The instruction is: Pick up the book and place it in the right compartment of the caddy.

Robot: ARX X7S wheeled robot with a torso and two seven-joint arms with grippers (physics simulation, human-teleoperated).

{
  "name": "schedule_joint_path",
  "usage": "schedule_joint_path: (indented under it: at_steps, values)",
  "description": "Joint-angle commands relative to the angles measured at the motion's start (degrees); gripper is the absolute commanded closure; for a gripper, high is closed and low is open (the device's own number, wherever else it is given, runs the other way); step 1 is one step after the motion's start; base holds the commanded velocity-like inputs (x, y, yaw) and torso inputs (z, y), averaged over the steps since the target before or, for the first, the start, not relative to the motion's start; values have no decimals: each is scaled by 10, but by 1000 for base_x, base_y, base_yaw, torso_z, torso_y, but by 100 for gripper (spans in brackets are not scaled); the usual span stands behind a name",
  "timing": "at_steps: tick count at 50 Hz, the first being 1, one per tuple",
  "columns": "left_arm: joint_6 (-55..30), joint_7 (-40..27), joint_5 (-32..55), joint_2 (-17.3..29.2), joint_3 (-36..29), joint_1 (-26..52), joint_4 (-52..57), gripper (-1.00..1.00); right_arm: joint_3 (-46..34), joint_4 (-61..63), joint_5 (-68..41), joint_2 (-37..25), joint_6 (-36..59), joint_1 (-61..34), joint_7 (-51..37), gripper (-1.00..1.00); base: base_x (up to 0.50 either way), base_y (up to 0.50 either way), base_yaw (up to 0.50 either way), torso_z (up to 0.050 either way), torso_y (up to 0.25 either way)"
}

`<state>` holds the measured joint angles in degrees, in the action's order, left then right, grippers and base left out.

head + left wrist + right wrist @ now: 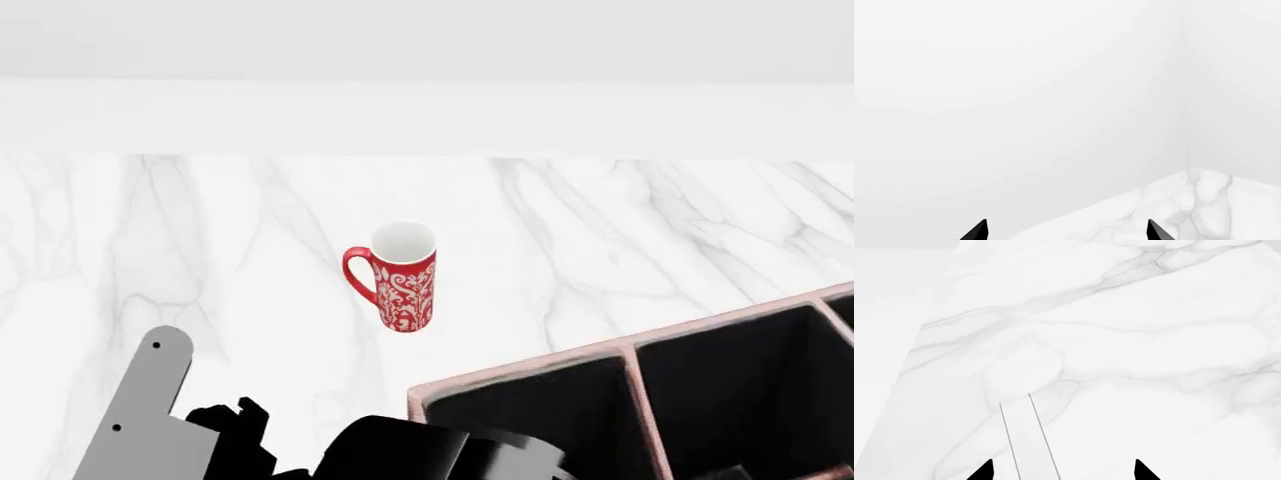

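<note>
The caddy [523,372], a reddish-brown box with black lining and dividers, sits at the lower right of the head view, cut off by the frame edge. The book's black cover shows in no view. In the right wrist view a narrow white slab with thin dark outlines [1029,440] stands on the marble between my fingertips; I cannot tell whether it is the book's page edge. My right gripper [1063,472] is open, with its tips wide apart on either side of the slab. My left gripper [1067,232] is open and empty, facing a white wall and a table corner.
A red patterned mug [400,275] stands upright on the marble table [641,230], left of and beyond the caddy. A white wall runs along the table's far edge. My right arm [147,400] shows at the lower left of the head view.
</note>
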<state>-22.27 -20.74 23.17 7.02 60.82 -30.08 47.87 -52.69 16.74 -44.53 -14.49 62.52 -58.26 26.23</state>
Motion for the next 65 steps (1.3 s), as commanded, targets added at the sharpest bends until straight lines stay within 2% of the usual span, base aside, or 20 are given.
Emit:
schedule_joint_path:
  at_steps: [1, 65]
  values:
    - [6, 1, -3, -2, -4, -1, -6, -100, -22, -27, 16, 6, -26, 10, 12, -100, 0, 0, 0, 0, 0]
    - [28, 2, 2, -7, -3, -13, -20, -100, -111, -143, 67, 19, -125, 75, 56, -100, 0, 0, 0, 0, 0]
